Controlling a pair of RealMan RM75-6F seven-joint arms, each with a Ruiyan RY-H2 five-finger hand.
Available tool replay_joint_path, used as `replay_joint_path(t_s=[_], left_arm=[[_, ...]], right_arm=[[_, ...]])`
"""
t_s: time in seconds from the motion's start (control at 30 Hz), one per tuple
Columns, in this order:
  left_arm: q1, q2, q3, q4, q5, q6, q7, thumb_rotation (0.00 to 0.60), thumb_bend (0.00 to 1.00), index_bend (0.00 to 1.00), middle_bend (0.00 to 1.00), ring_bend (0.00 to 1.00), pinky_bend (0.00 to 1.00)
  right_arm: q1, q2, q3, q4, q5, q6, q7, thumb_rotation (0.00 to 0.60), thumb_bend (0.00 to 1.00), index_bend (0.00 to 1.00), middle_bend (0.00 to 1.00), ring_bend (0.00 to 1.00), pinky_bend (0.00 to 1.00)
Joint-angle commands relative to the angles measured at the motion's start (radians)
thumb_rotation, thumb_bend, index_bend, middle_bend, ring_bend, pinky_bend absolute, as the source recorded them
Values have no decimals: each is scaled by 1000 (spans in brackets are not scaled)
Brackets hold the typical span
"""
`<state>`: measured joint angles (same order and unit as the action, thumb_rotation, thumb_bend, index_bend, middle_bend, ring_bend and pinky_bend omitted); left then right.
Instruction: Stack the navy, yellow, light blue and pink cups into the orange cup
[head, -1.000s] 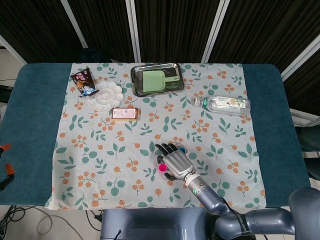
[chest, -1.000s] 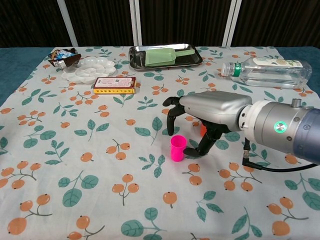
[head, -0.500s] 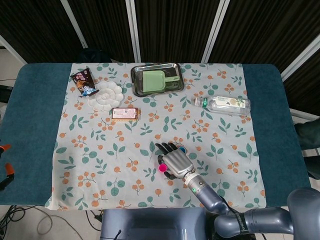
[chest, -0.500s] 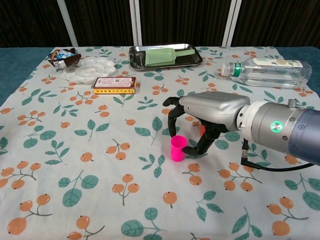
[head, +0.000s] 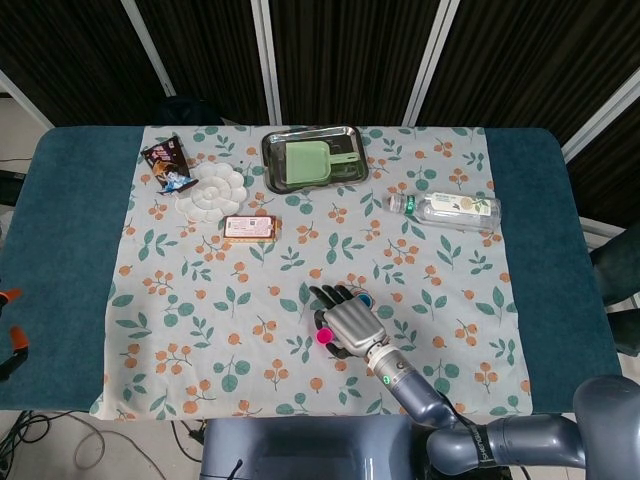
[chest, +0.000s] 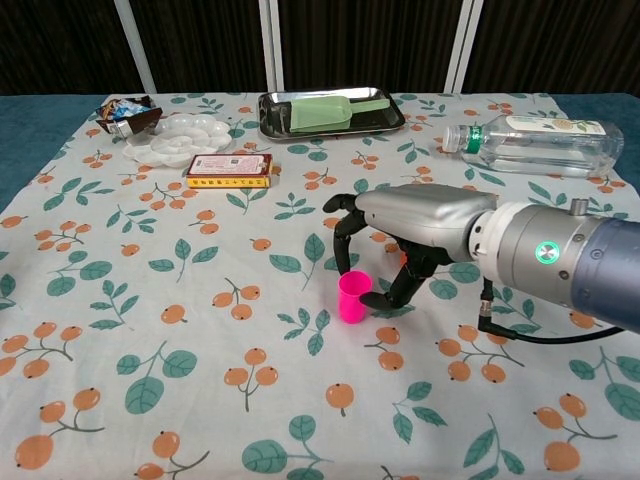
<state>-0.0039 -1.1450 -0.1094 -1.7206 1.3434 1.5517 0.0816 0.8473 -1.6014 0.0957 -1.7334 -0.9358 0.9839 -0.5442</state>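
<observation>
A pink cup (chest: 352, 297) stands upright on the flowered cloth near the table's front; in the head view the pink cup (head: 322, 336) peeks out at the left of my right hand (head: 350, 325). My right hand (chest: 410, 225) arches over it. The thumb presses the cup's right side and the fingers (chest: 343, 235) curl down at its far rim, so the cup is pinched. A light blue cup rim (head: 365, 299) shows just beyond the hand; the cups under it are hidden by the hand. My left hand is at the far left edge of the head view.
A clear plastic bottle (chest: 535, 140) lies at the back right. A metal tray (chest: 275, 105) with a green scoop sits at the back centre. A white flower-shaped dish (chest: 185, 140), a snack packet (chest: 125, 110) and a flat orange box (chest: 228, 170) are at the back left.
The thumb has closed in against the pink cup, and hand and cup have shifted slightly to the left.
</observation>
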Motion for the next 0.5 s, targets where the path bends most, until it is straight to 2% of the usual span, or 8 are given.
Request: replay_joint_path(t_s=[0.03,0.3,0.5], left_arm=[[0,0,0,1,0,0,0,600,615,232,84,4,0],[0,0,0,0,1,1,0,600,614,232,84,4,0],[1,0,1,-2,2,2,0,600,614,232,84,4,0]], right_arm=[[0,14,4,-14,-1,3,-2,600,458,522,0,38,112],[6,133,48,-131,10,12,-7,600,460,525,0,38,112],[19,216,91,-177,52,10,-12,600,458,526,0,38,112]])
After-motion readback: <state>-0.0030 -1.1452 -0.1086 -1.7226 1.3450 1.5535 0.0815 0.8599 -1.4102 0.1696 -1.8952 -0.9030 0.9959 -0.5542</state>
